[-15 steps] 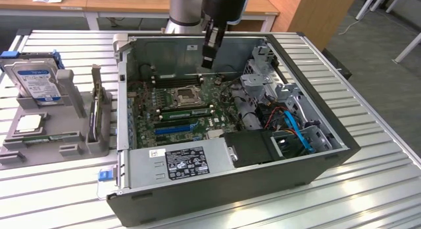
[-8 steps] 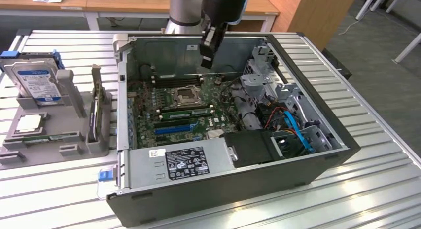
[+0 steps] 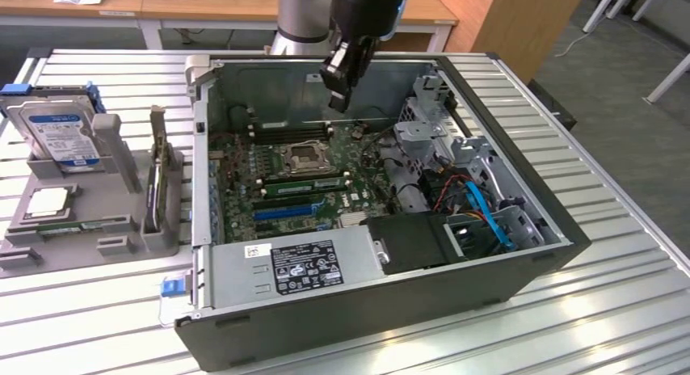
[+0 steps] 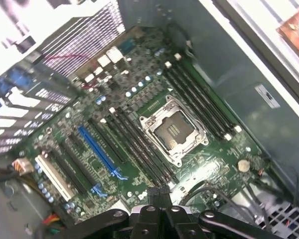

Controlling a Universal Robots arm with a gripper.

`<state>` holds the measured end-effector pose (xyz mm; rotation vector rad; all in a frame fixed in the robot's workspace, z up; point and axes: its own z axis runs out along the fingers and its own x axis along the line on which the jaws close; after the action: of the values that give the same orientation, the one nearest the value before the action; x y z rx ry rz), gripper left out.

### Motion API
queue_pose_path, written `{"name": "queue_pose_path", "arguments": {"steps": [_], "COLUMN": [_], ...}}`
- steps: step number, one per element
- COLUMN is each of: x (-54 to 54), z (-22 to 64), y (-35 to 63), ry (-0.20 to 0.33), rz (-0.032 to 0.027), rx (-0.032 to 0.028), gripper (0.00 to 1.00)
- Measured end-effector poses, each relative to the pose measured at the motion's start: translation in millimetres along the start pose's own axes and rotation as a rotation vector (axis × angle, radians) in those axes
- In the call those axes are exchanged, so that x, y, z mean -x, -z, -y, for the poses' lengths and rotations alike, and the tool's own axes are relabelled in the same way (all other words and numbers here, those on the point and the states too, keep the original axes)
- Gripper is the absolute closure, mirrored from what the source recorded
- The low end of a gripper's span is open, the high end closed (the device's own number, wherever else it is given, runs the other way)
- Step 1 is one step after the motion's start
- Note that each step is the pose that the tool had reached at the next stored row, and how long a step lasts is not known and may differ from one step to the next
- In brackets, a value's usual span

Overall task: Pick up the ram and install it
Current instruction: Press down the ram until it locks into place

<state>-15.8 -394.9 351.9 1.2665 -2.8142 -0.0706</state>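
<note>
The gripper [image 3: 338,100] hung above the far part of the open computer case [image 3: 561,229], its fingers closed together with nothing visibly clamped between them. A ram [image 3: 305,183] stick lay seated in a black slot just near of the empty processor socket [image 3: 300,157]; whether this was the task's own stick could not be confirmed. The other black memory slots [image 4: 194,97] beside the socket stood vacant. A tilted or offset descent risked striking the socket (its contacts lay exposed) or the case wall. The loose cables [image 3: 474,201] on the exterior view's right could also snag the arm.
</note>
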Motion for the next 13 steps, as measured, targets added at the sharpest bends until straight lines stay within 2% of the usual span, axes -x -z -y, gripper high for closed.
{"name": "queue_pose_path", "arguments": {"steps": [13], "x": [0.1], "z": [0.2], "y": [-1.7], "ry": [-0.236], "rz": [0.0152], "rx": [0.0074], "gripper": [0.89]}}
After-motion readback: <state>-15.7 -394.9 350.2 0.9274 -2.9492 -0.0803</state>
